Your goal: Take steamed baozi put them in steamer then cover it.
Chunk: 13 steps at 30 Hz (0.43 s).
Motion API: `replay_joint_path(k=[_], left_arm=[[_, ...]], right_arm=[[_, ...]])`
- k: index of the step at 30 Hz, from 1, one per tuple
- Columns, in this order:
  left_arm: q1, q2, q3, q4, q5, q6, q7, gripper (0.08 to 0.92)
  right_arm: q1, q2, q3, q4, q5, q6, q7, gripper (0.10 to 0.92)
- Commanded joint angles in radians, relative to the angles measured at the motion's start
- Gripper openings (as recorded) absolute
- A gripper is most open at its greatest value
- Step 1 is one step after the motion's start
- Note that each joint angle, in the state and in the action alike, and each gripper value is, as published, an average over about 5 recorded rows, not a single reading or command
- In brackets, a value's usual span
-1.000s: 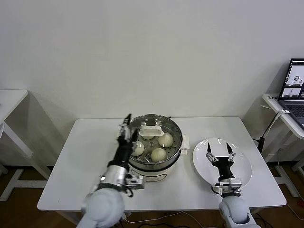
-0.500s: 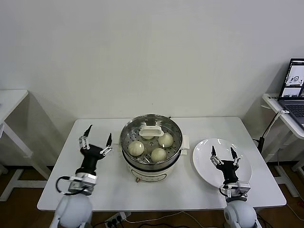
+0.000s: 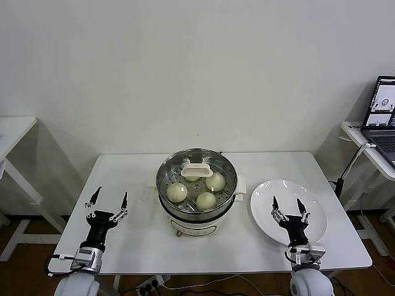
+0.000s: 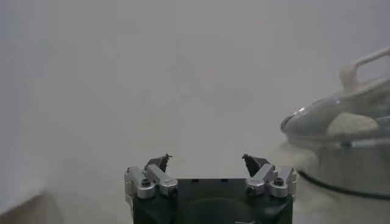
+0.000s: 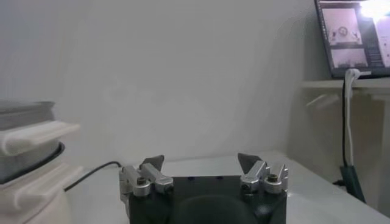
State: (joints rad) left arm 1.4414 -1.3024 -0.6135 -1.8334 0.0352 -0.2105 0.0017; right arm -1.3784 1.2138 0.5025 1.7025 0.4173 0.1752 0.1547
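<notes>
The steamer [image 3: 196,213] stands mid-table with the glass cover [image 3: 166,176] on it, its white handle [image 3: 196,169] on top. Several cream baozi [image 3: 177,192] show through the glass. My left gripper [image 3: 110,198] is open and empty over the table's front left, well clear of the pot. In the left wrist view that gripper [image 4: 207,159] points past the steamer [image 4: 347,158] and cover [image 4: 317,119]. My right gripper [image 3: 287,205] is open and empty above the white plate [image 3: 262,216]. In the right wrist view it [image 5: 201,161] has the steamer's side [image 5: 24,158] off to one side.
The white table [image 3: 123,246] carries only the pot and the plate. A laptop [image 3: 382,114] sits on a side table at the far right, with a cable [image 3: 352,163] hanging by the table's right edge. Another small table [image 3: 12,132] stands at the left.
My left arm has drawn back from the steamer's left side to the table's front left. The right gripper has shifted slightly toward me over the plate. The cover stays put.
</notes>
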Motion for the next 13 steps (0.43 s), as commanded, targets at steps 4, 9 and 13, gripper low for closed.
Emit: replay_joint_path(k=[4,9,13], left_arm=[[0.051,0.002,-0.046,0.032,-0.043,-0.102,0.036,0.823],[0.054,0.004,-0.043,0.024,0.001,-0.109,0.032,0.823],[0.056,0.007,-0.041,0.023,0.004,-0.112,0.033,0.823]], right_arm=[[-0.02,0.022,-0.002,0.016,-0.012,0.001,-0.013,0.823],[-0.023,0.029,-0.007,0.015,-0.021,0.017,-0.024,0.823],[-0.024,0.031,-0.008,0.012,-0.022,0.022,-0.029,0.823]])
